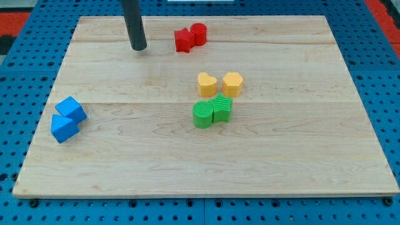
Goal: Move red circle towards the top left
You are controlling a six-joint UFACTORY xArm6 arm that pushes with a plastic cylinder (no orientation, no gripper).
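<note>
The red circle (199, 33) sits near the view's top centre of the wooden board (125, 169), touching a red star-shaped block (183, 40) on its lower left. My tip (139, 47) rests on the board to the left of the red pair, about a block's width or more clear of the red star. The dark rod rises from it out of the view's top.
A yellow heart (207, 84) and a yellow hexagon (232, 83) stand side by side at the centre. A green circle (203, 115) and a green block (221, 108) touch just below them. Two blue blocks (73, 109) (64, 128) lie at the left edge.
</note>
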